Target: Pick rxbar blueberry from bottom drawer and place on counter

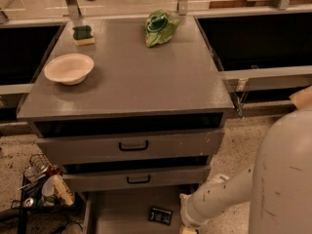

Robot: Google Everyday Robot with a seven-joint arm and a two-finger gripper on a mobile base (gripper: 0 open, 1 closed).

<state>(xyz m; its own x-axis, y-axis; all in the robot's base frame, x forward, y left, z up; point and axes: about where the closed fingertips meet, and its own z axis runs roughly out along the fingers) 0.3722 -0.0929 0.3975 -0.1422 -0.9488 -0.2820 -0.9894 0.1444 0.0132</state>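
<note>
Gripper [187, 229] low beside rxbar blueberry [160, 215] in bottom drawer [117, 212], grip state untellable; pick and counter [146, 82] placement pending.

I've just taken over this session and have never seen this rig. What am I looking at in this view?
One camera looks down on a grey drawer cabinet. The white tube at lower right is the robot's arm, reaching down into the open bottom drawer. Its gripper sits at the picture's bottom edge, just right of the rxbar blueberry. The bar lies on the drawer floor and is not held. On the counter are a pale bowl, a green-and-yellow sponge and a green chip bag.
</note>
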